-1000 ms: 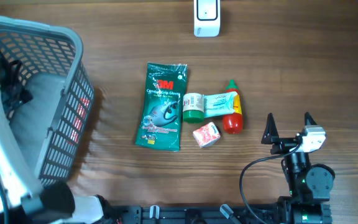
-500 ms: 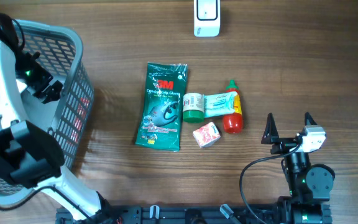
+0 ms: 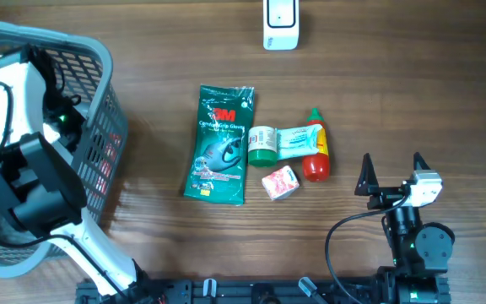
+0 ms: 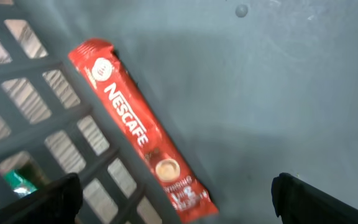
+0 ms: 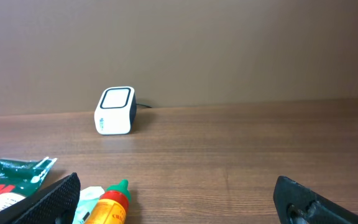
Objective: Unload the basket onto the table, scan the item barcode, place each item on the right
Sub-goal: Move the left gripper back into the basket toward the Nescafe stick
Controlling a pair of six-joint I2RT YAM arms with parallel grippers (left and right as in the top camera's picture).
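Left arm (image 3: pixel 36 181) swung in from far-left edge, now lowered inside basket (image 3: pixel 108 160), reaching toward its right wall.

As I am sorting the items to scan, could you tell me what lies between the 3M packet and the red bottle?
A green-capped tube lies between the packet and the bottle; the overhead view shows it.

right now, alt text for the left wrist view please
A red Nescafe stick lies diagonally on the grey basket floor, against its lattice wall. The open left gripper shows dark fingertips in the bottom corners.
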